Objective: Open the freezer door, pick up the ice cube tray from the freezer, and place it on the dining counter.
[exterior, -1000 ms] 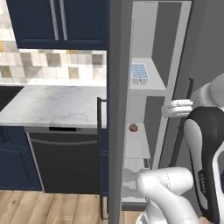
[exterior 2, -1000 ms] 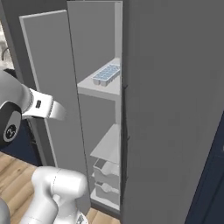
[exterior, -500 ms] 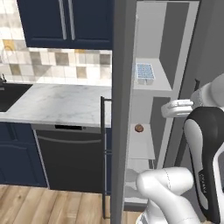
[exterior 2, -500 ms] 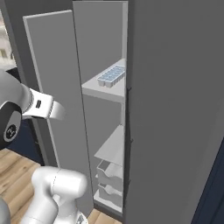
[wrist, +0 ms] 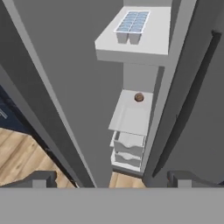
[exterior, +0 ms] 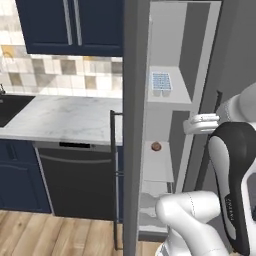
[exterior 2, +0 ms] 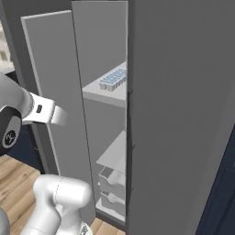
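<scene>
Grey freezer door already swung open, edge-on in left base view, pale inner face showing in right base view. First step judged done. Freezer interior exposed: pale shelves, clear drawers at bottom. Ice cube tray untouched on upper shelf, white with light-blue cubes, near the shelf's front edge; also visible at and. Small round brown item on next shelf down, well apart from tray. Gripper outside the cabinet, well apart from tray, jaws spread wide, nothing between them. Left to do, by judgement: reach in, grasp tray, carry to dining counter, set down. Task roughly a third along.

Room, left to right in left base view: dark sink at far left, marble worktop with grey veining, tiled backsplash behind, navy upper cabinets above, dark dishwasher front below, navy lower cabinet, wood plank floor. Then open door with thin black bar handle, freezer interior, wider dark-grey fridge door to the right.
</scene>
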